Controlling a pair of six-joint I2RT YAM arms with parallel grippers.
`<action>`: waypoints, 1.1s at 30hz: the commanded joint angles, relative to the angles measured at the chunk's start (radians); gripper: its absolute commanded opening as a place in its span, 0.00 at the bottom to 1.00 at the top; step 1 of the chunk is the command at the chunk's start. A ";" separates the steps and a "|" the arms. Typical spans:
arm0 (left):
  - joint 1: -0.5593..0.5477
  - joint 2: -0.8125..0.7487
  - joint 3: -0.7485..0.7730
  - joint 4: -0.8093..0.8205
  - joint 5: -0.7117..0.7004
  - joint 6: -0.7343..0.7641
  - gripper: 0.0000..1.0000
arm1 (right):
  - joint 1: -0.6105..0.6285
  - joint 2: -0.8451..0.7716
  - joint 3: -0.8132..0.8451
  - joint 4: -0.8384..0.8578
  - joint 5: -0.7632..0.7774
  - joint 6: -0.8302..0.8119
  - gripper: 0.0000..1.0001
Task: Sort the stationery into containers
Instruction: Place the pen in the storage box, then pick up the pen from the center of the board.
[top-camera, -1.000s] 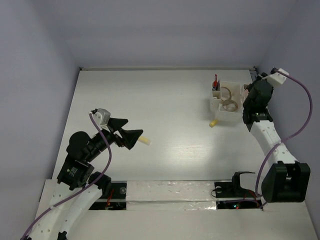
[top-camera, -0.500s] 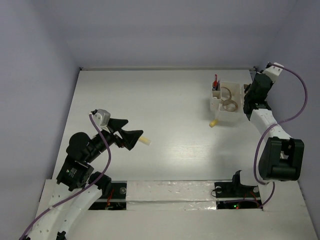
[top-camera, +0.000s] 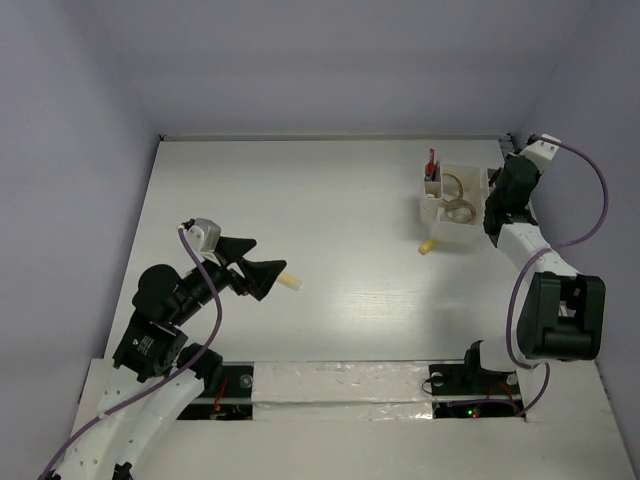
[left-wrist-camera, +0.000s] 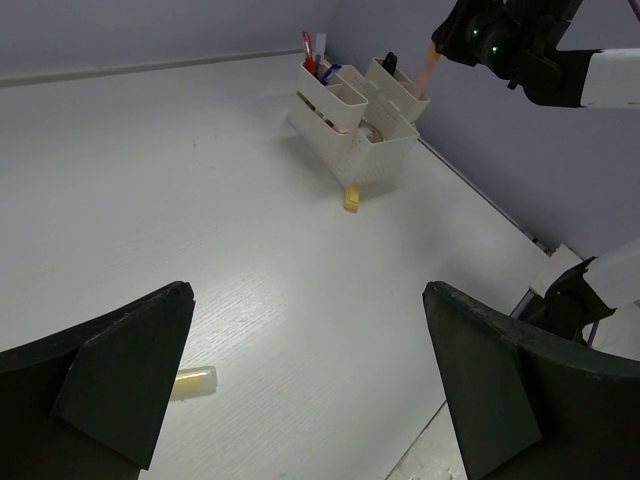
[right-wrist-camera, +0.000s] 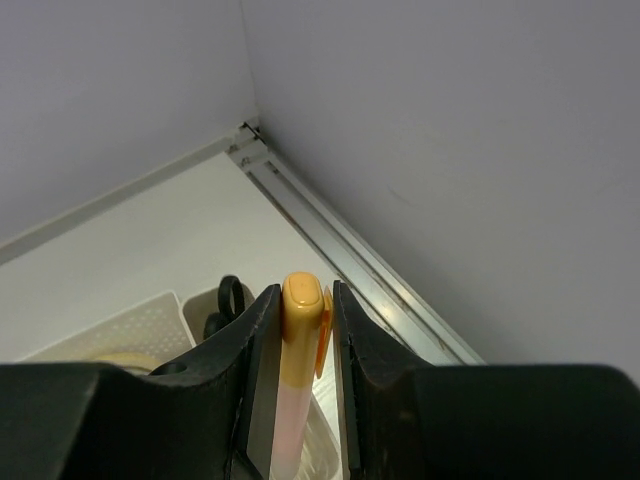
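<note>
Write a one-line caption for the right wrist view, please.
Right end effector gripping an orange-capped pink pen over the white plastic organiser holding black-handled scissors.

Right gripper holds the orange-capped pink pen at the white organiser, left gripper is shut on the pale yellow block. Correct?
No: the left gripper is open; the pale yellow block lies on the table, per the left wrist view. The right gripper does hold the orange-capped pink pen.

Pale lavender walls (top-camera: 320, 60) around a white wood-grain table (top-camera: 300, 190), soft glare mid-surface.
</note>
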 joint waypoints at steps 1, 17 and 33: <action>-0.006 -0.005 -0.002 0.035 -0.002 0.011 0.99 | 0.010 -0.026 -0.016 0.090 0.018 -0.018 0.04; -0.006 -0.008 -0.001 0.032 -0.021 0.009 0.99 | 0.090 -0.144 0.067 -0.085 -0.092 0.057 0.58; 0.025 -0.054 0.028 -0.006 -0.278 0.009 0.99 | 0.758 0.043 0.189 -0.457 -0.726 0.101 0.25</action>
